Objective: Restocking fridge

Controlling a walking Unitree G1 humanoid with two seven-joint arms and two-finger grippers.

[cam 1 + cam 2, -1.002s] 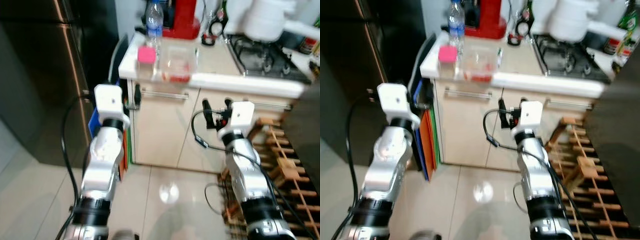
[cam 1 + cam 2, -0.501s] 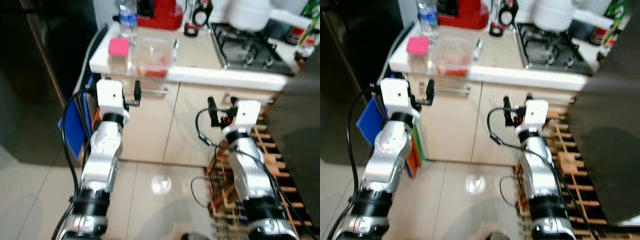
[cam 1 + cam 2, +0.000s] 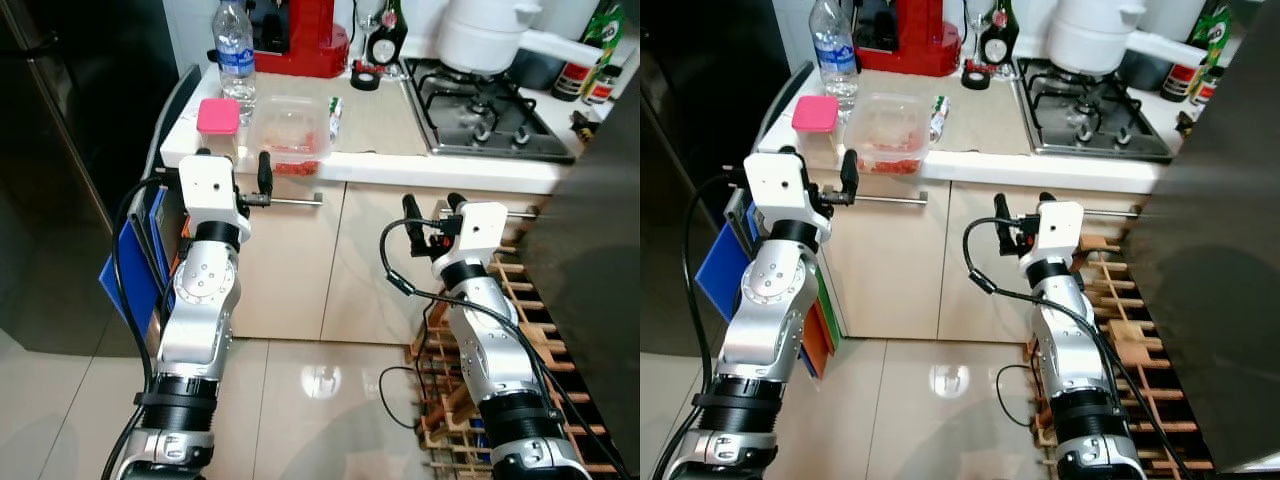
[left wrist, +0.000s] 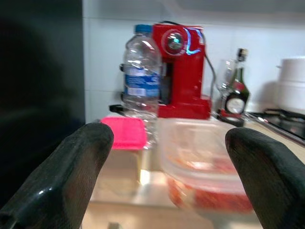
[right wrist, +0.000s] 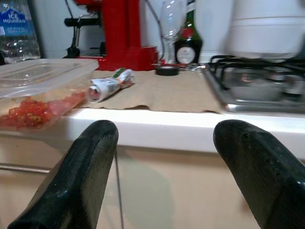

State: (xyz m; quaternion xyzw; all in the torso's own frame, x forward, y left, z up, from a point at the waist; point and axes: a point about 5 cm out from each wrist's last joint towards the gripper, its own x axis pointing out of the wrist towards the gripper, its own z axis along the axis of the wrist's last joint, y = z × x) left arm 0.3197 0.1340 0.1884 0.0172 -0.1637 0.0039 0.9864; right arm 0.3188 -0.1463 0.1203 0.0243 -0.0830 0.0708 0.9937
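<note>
a: since the robot stands facing the cream kitchen counter [image 3: 400,160], which item is likeliest to go into the fridge first?

b: my guess is the clear plastic tub with red food in it [image 3: 290,135], in the upper middle-left of the head view, near the counter's front edge. just left of it sits a small container with a pink lid [image 3: 217,122], and behind that a clear water bottle with a blue label [image 3: 233,45]. the dark fridge front [image 3: 70,150] fills the left side of the frame.

a: which arm is better placed?

b: the left gripper [image 4: 162,162]. its two black fingers are spread wide, nothing between them, and its wrist view looks straight at the tub and the pink lid, ahead and slightly above. in the head view it sits just below and left of the tub, up against the counter edge.

a: and the other one?

b: the right gripper [image 5: 171,162] is also spread and empty, held before the cupboard doors at frame centre-right; the tub lies off to its far left. the tub's long side seems to run along the counter edge, so a straight reach up and forward by the left arm looks the natural approach.
</note>
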